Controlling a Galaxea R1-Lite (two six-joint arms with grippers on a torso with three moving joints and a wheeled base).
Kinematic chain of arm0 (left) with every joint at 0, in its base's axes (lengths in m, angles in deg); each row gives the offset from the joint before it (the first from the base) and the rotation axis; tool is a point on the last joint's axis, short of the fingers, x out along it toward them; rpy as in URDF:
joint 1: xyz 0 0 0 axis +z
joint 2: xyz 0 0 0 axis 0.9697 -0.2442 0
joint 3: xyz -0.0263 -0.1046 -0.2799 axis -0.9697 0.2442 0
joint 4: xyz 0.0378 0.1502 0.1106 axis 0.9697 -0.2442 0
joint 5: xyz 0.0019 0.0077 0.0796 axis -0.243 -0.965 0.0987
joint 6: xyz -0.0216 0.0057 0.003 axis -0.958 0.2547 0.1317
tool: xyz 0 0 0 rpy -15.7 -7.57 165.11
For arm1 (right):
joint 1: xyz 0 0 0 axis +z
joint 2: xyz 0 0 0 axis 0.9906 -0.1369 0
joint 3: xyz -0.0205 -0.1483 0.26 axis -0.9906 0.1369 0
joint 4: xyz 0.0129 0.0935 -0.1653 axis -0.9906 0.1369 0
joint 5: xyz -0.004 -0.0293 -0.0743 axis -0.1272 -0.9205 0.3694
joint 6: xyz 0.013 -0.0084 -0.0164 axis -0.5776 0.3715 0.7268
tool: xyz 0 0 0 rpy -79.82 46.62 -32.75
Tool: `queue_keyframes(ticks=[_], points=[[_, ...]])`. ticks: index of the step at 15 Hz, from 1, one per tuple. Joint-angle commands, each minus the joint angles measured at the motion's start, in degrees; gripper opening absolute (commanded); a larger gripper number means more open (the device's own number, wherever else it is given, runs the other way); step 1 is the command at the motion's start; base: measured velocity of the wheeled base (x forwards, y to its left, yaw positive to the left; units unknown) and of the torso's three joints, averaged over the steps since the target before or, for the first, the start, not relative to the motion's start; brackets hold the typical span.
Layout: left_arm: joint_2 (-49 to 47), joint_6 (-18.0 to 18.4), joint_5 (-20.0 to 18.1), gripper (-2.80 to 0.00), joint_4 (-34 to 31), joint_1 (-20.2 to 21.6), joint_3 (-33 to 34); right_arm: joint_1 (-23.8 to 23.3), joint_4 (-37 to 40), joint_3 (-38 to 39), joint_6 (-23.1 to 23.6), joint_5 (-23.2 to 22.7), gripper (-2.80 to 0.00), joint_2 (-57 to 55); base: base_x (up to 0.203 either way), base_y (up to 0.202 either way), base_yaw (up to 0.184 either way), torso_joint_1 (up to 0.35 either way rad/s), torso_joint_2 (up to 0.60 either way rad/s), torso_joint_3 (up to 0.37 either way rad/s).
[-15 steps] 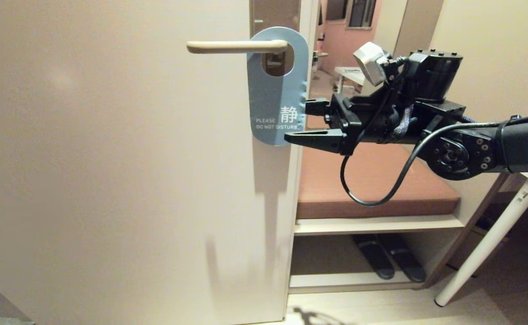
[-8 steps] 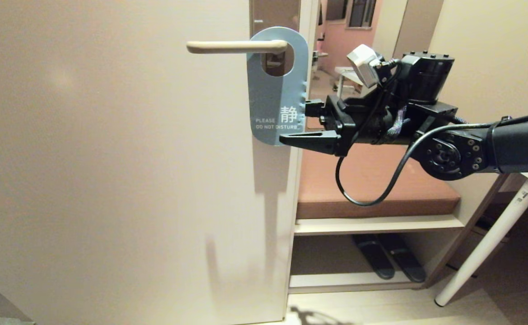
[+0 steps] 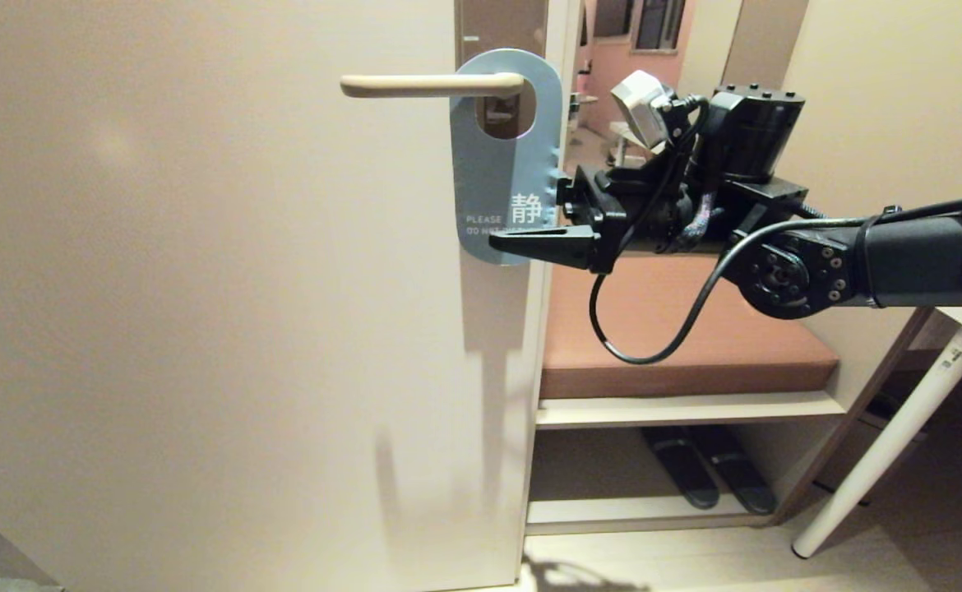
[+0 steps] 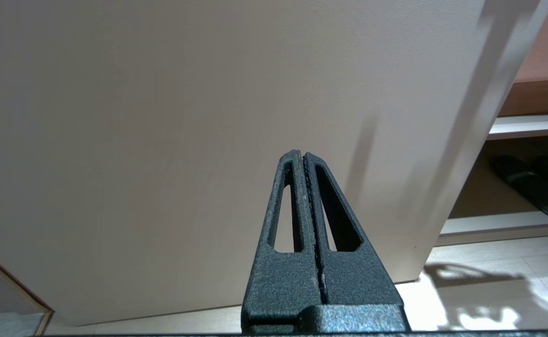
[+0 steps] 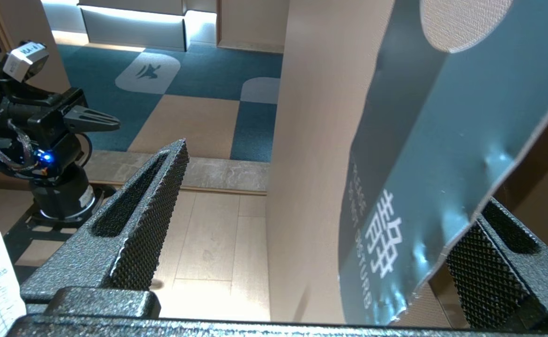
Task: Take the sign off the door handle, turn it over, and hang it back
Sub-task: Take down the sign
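At the door's edge — my right gripper [image 3: 548,224] spread wide around the sign [image 3: 501,164].
Blue face out, it hangs on the door handle [image 3: 427,84]; left gripper [image 4: 304,157] clenched, parked low.

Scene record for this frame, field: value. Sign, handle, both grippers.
sign: flat blue card hanger, "DO NOT DISTURB" face outward, hanging by its oval hole
handle: slim cream lever bar on brown-grey plate, horizontal
right gripper: open, fingers straddling the sign's lower edge, not closed on it
left gripper: shut, empty, low before the door
task stage: sign not yet removed
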Motion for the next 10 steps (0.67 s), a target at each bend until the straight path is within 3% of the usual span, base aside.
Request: queue_keyframes(ticks=[1,10], points=[[-0.04,0.00,-0.01,-2.80,0.00,0.00,0.00,0.05,-0.22,-0.40,-0.09,-0.35,0.00,-0.54,0.000,0.000,0.000,0.000,0.00,0.000],[-0.04,0.00,-0.01,-2.80,0.00,0.01,0.00,1.36,-0.13,-2.23,-0.11,-0.35,0.00,-0.89,0.000,0.000,0.000,0.000,0.00,0.000]])
